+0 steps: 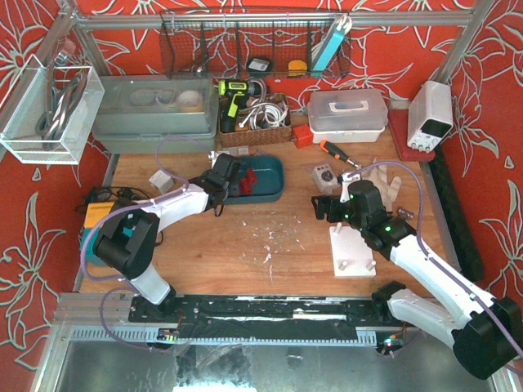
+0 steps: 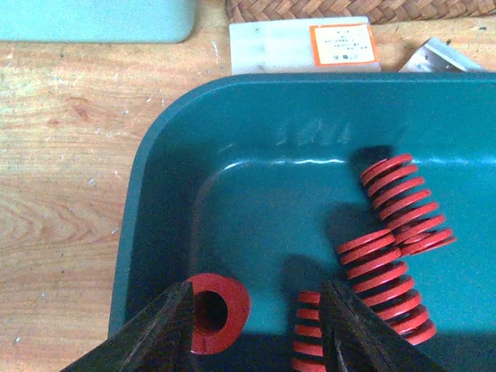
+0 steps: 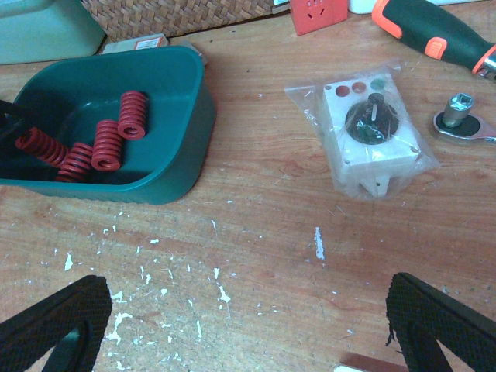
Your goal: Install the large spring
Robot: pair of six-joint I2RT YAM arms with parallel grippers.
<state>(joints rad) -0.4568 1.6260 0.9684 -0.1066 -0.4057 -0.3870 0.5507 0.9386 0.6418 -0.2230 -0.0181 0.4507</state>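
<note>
Your left gripper over the bin, left part; fingers wide.
Your right gripper wide too; springs loose.

Left arm: stretched out toward the far side, forearm low.
Left gripper: fingers parted, tilted downward.
Right arm: bent, forearm reaching in toward the middle.
Right gripper: fingers spread wide, held low.

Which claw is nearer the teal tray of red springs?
Left. The left claw is open inside the teal tray, among the red springs; the right claw hovers off to its right, by the white peg plate.
</note>
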